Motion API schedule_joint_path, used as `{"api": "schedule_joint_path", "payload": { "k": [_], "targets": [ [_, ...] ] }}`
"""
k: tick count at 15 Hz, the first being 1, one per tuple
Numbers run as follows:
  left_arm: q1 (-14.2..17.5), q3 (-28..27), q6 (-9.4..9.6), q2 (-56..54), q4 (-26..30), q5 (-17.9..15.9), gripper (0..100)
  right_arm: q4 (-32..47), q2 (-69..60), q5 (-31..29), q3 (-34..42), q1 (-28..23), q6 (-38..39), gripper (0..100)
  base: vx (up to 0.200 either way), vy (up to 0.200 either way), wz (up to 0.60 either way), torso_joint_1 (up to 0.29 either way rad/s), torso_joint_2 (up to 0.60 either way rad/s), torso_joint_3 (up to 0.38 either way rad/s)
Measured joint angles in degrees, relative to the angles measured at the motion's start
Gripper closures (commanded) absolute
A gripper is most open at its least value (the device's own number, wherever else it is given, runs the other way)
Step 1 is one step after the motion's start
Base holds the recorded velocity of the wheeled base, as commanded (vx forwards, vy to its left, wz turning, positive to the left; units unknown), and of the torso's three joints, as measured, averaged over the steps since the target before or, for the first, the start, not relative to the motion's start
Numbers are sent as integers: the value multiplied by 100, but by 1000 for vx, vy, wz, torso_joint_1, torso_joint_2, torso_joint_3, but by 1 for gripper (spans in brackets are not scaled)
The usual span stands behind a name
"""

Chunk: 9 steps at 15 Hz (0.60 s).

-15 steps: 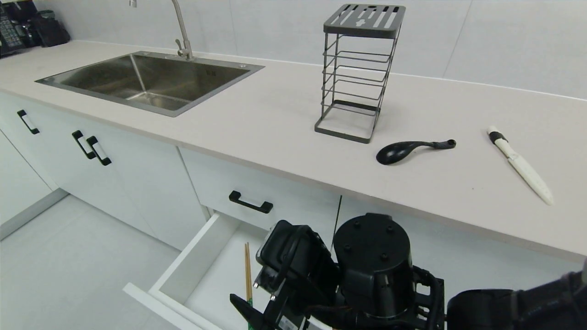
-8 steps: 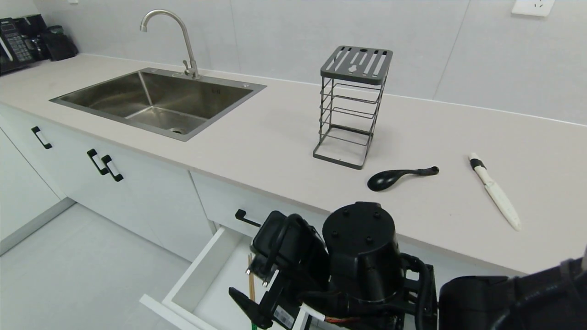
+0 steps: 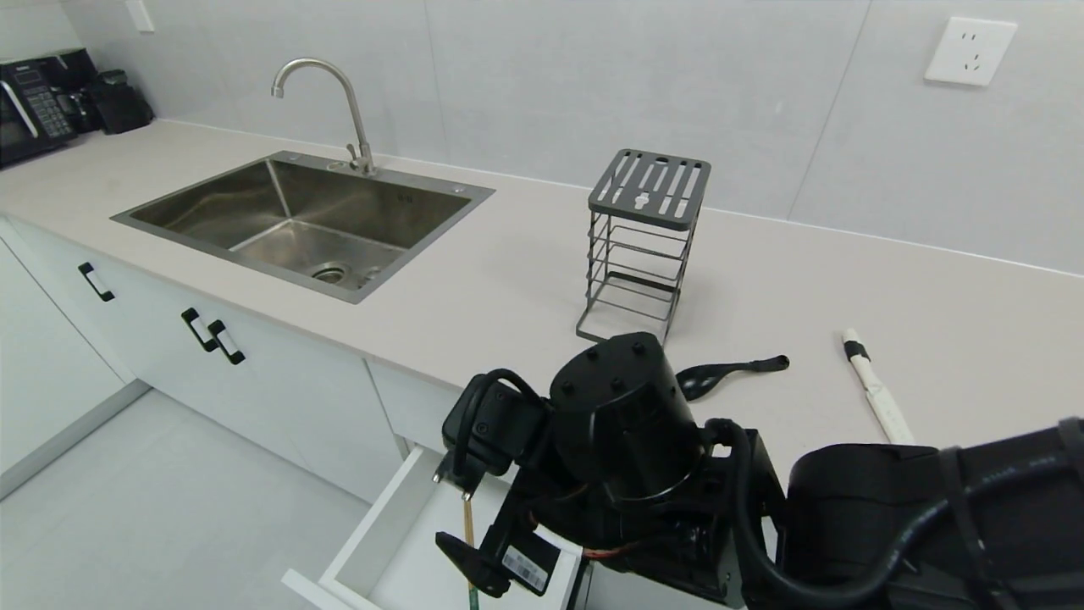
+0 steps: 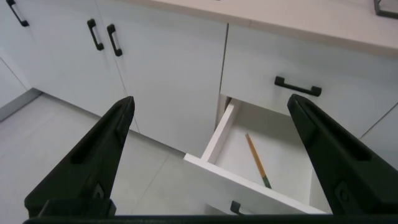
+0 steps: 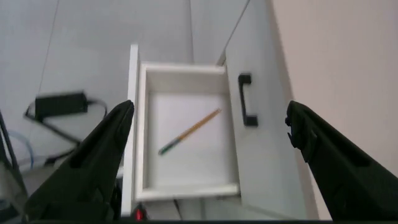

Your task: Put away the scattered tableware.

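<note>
— What's the biggest thing there?
— The counter (image 3: 508,288), with the sink (image 3: 364,222) set into it at nine o'clock from the wire rack (image 3: 641,246). Below the counter's front edge, at about seven o'clock from the rack, a drawer (image 3: 373,525) stands pulled out.
— And the claws?
— The right claw (image 5: 210,107) hangs near the drawer and the left claw farther back, both spread wide, holding nothing.
— The tableware?
— A white knife (image 3: 876,390) lies on the counter at four o'clock from the rack, and a black spoon (image 3: 720,374) at five o'clock, nearer. Chopsticks (image 4: 257,160) lie in the drawer; whether one or a pair is hard to tell.
</note>
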Motion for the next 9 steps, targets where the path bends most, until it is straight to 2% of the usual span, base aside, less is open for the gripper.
{"api": "schedule_joint_path", "payload": {
  "k": [5, 9],
  "targets": [
    [0, 0, 5, 0, 0, 2, 0, 1005, -50, 200, 32, -286, 35, 0, 0, 0, 0, 33, -59, -29],
    [-2, 0, 5, 0, 0, 0, 0, 774, -416, 235, 697, -507, 188, 0, 0, 0, 0, 0, 0, 0]
  ]
}}
